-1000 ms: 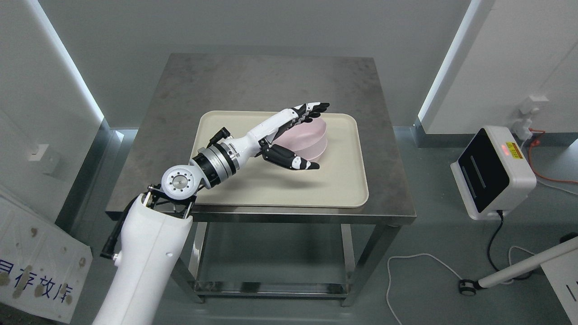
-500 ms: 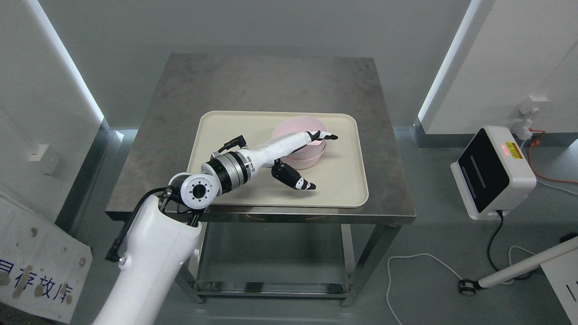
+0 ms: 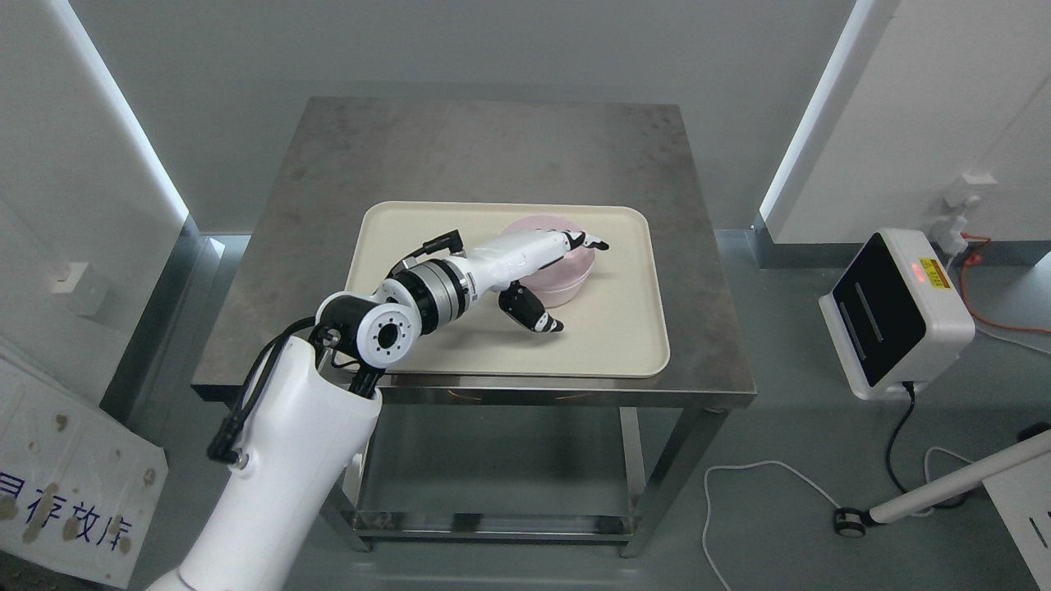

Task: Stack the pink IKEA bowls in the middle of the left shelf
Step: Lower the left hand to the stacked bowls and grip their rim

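Left hand [image 3: 548,275] lowered, fingers spread flat over pink bowl [image 3: 566,275], gripping nothing

The white board [image 3: 70,484] bears blue Chinese characters, cut off.

Bowl [image 3: 566,275]: pale pink. Tray [image 3: 616,345]: cream. Desk [image 3: 493,148]: mottled grey steel. Left hand [image 3: 546,275]: white, with fingers [image 3: 593,242] banded black and white. Box [image 3: 899,316] on floor: white, black front, red light.
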Robot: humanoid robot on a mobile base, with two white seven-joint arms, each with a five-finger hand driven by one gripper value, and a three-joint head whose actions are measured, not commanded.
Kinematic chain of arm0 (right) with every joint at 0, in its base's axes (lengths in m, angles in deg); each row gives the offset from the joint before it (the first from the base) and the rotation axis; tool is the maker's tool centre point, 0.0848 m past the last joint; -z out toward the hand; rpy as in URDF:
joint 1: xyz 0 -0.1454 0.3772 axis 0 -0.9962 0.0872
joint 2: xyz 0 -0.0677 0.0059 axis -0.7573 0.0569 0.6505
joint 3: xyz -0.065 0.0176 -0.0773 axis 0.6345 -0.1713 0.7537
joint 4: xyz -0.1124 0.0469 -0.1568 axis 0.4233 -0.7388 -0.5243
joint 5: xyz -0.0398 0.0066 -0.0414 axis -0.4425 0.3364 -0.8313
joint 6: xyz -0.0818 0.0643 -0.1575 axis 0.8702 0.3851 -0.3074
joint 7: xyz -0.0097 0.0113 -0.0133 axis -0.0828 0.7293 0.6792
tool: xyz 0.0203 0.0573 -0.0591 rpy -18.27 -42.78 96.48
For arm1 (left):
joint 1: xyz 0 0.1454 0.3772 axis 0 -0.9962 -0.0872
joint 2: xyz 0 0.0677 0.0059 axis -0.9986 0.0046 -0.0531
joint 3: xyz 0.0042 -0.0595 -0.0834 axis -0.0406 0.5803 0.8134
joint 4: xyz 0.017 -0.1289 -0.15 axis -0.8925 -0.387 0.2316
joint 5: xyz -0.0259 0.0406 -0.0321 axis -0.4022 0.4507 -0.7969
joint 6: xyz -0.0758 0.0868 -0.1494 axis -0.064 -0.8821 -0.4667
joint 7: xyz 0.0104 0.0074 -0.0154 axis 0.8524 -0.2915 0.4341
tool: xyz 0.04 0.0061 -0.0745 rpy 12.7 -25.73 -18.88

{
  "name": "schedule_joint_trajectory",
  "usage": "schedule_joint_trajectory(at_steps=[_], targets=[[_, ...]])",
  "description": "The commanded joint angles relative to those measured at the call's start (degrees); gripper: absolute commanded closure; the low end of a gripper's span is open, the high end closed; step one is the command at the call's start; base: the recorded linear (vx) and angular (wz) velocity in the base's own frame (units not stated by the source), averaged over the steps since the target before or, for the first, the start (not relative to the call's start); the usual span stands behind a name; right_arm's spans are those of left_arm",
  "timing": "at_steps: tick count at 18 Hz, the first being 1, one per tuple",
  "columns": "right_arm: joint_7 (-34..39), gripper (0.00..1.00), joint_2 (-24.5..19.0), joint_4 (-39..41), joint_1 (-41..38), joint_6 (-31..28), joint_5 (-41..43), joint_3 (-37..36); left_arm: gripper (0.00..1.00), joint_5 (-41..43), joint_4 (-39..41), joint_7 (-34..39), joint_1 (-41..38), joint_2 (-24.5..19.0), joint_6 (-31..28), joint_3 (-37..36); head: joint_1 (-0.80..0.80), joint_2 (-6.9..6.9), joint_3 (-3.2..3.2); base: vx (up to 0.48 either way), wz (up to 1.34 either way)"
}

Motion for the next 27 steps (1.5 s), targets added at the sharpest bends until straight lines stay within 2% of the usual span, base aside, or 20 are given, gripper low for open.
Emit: schedule_joint_trajectory(at_steps=[1,11,17,22,25,27], targets=[[0.05,0.0,1.0,0.0,0.0,-0.04,-0.44,-0.53,0.14,3.28,0.03,-0.09,0.49,-1.62,-0.26,-0.35,0.0,0.0,0.0,0.0,0.0],[0.05,0.0,1.0,0.0,0.0,-0.04,-0.44,-0.53,0.21,6.89,-0.06,-1.14,-0.03,-2.85,-0.26,-0.43,0.0,0.0,0.0,0.0,0.0],[0.05,0.0,1.0,0.0,0.0,-0.04,-0.44,-0.53,0.32,6.98,-1.2,-1.5,0.4,-1.88,-0.17,-0.79,0.0,0.0,0.0,0.0,0.0],[0.05,0.0,1.0,0.0,0.0,-0.04,-0.44,-0.53,0.49,6.98,-1.99,-1.41,0.49,1.1,0.36,-0.35,0.0,0.0,0.0,0.0,0.0],[0.05,0.0,1.0,0.0,0.0,-0.04,-0.44,-0.53,0.57,7.07,-2.52,-0.97,0.58,1.16,1.14,-0.26,0.0,0.0,0.0,0.0,0.0],[0.05,0.0,1.0,0.0,0.0,-0.04,-0.44,-0.53,0.65,7.07,-4.27,-0.88,0.67,1.16,3.07,0.09,0.0,0.0,0.0,0.0,0.0]])
